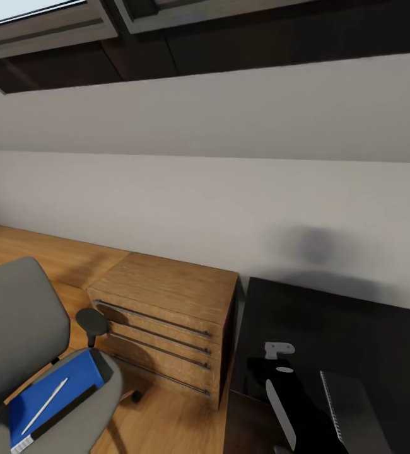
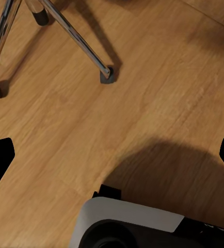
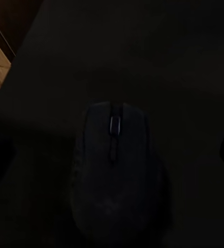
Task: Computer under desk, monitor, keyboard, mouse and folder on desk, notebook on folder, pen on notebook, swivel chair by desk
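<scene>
While the mouse lies on the glossy black desk, the right gripper hangs over it, its jaws spread and empty. The left gripper is likewise released, above bare floor. The folder rests on the swivel chair seat, 1 pen on top; lifted tilted, the pen could roll off.

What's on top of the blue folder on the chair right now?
A thin white pen lies diagonally on the blue folder, which rests on the swivel chair seat. No notebook is on it. What is beneath the folder is covered.
</scene>
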{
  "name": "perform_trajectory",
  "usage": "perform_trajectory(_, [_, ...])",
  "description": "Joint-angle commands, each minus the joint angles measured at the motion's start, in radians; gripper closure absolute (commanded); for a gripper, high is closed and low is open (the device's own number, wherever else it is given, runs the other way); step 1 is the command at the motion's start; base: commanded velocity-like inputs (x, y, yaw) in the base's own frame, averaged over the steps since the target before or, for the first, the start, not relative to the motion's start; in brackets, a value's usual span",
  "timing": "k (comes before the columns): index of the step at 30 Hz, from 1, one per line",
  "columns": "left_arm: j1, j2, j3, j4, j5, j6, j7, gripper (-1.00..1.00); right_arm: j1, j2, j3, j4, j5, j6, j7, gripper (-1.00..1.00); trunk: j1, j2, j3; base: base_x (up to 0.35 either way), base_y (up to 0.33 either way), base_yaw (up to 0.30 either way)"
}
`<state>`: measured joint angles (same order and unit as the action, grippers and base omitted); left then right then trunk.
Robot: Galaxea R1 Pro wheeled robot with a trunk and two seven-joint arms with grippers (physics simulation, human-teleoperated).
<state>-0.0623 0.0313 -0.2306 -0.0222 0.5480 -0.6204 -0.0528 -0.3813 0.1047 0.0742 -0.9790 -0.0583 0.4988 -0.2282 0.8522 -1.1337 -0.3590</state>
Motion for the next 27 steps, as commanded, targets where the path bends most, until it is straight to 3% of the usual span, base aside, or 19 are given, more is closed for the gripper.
perform_trajectory(1, [-0.001,0.000,-0.005,0.001,0.010,-0.003,-0.006,-1.00,-0.001,0.000,0.003,-0.001,-0.006,0.004,-0.008,-1.00,0.004,-0.008,-0.004,0.000,0.000,0.000])
perform_trajectory(23, [-0.001,-0.001,-0.004,0.001,0.012,-0.004,-0.001,-1.00,-0.001,-0.001,0.003,-0.001,-0.006,0.005,-0.008,-1.00,0.088,-0.162,-0.073,0.000,0.000,0.000])
perform_trajectory(27, [-0.001,0.000,-0.004,0.001,0.012,-0.004,0.000,-1.00,-0.001,-0.001,0.003,-0.001,-0.006,0.005,-0.008,-1.00,0.088,-0.162,-0.073,0.000,0.000,0.000])
